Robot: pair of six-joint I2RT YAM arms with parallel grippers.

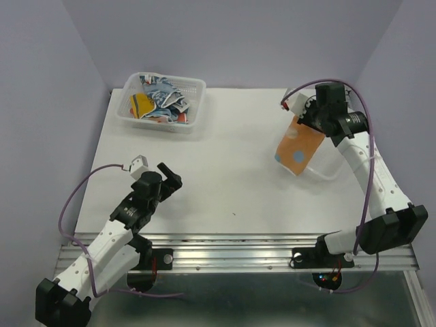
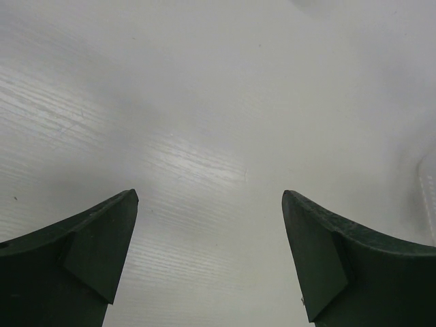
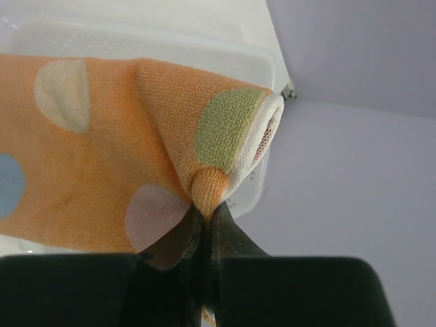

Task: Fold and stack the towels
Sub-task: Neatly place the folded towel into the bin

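Right end effector (image 3: 204,216) is pinched tight on a corner of the orange dotted cloth towel (image 1: 298,146), which dangles well to the right of the white plastic lattice basket (image 1: 195,112). Left end effector (image 2: 210,197) is wide and empty over the white counter (image 1: 225,191), on the near side of that basket. The crumpled mixed-print towels (image 1: 158,101) sit heaped inside the basket. By my read you've got nothing stacked yet: one folded towel is lifted, and the heaped towels are left to fold.

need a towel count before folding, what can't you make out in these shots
- Top view: the heaped towels in the far basket overlap, too small to count.
- Right wrist view: the orange dotted towel, pinched in the right jaws, runs off the left edge and covers the white basket behind it.
- Left wrist view: only table, no towels.
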